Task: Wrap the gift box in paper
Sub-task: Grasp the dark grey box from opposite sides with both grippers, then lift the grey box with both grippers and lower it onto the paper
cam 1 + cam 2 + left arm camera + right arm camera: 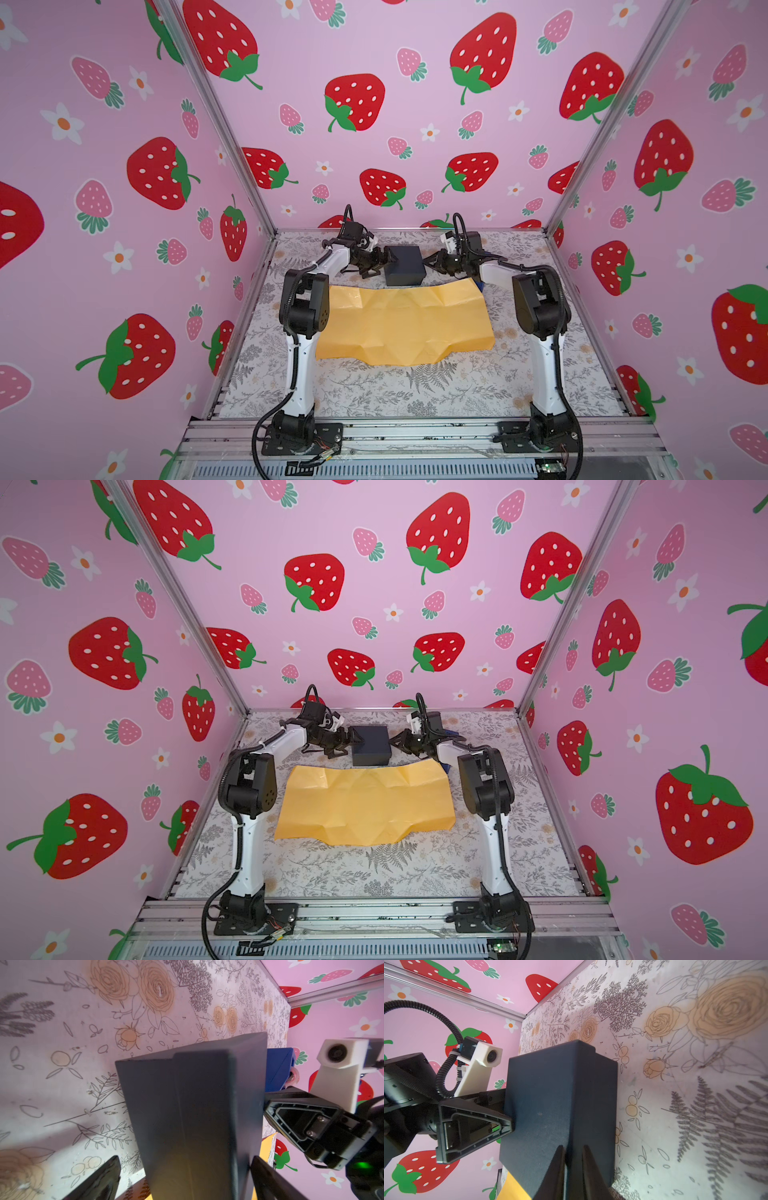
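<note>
Both top views show a table covered in a pale cloth printed with grey ferns and tan roses; pink walls patterned with red strawberries and white flowers close it in on three sides, with bare aluminium posts at the corners and a slotted metal rail along the near edge, where both arms are bolted down.

The paper lies flat in the middle between the two arms, pale yellow-orange side up and heavily creased. The gift box, matte black, sits toward the back of the table right at the paper's far edge; I cannot tell whether it overlaps the sheet.

The left gripper reaches in from the box's left side; in the left wrist view its fingers stand wide apart with the box between them, and daylight shows beside one of them. The right gripper comes at the box from the opposite side; in the right wrist view its fingers are drawn narrow, tips against a corner edge of the box; whether they actually pinch it I cannot tell.

A blue tape dispenser sits just past the box on the right arm's side; from above that arm hides most of it.
</note>
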`<state>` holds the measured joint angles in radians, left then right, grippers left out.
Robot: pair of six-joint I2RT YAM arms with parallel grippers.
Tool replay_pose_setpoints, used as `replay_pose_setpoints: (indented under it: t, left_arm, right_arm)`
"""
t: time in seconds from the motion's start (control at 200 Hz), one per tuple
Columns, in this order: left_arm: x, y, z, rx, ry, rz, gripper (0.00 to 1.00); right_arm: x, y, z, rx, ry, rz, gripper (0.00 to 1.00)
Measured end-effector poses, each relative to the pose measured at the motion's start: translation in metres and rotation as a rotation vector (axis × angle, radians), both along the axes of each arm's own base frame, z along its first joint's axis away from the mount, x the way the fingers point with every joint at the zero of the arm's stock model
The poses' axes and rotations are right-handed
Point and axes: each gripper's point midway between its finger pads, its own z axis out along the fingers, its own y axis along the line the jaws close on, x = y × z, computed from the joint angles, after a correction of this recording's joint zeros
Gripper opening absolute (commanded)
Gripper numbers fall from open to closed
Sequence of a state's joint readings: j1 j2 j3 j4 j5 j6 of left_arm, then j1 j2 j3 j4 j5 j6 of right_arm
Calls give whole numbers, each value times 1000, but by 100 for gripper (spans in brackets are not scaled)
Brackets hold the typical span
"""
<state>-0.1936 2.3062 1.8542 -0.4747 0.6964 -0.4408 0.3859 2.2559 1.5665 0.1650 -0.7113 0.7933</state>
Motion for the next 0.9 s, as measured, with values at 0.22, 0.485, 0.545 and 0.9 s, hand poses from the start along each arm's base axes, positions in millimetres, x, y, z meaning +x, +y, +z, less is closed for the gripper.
replay_pose_setpoints:
  t: [0.22, 0.485, 0.545, 0.9]
  left_arm:
    - [1, -8, -2, -74, -4, 8, 100]
    - [6, -18, 2, -157, -21, 20, 100]
    - [8, -20, 3, -177, -27, 22, 100]
    - [10, -41, 14, -245, -52, 8, 88]
  right_arm:
    - [1, -1, 0, 0, 1, -2, 18]
    - [1, -2, 0, -2, 0, -4, 18]
    - [1, -2, -1, -3, 1, -6, 18]
    - [1, -9, -11, -33, 31, -32, 18]
